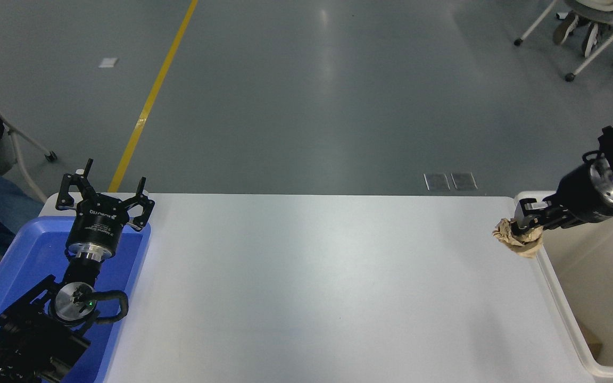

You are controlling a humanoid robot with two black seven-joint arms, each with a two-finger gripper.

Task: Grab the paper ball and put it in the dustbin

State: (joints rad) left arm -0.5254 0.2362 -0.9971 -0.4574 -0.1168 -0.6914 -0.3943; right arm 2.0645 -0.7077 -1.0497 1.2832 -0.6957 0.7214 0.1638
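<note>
Now the right gripper [524, 227] clamps the paper ball [517, 239] at its tip, beside the dustbin [555, 276] rim

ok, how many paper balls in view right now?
1. The paper ball is held in the right gripper, raised at the table's right end beside the dustbin rim. No others show on the table; part of the dustbin's inside is out of frame.

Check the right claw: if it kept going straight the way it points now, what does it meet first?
The right claw, shut on the paper ball, points almost straight down at the white table. In that line it meets the white table top first, near the dustbin rim, though its height above it is unclear.
</note>
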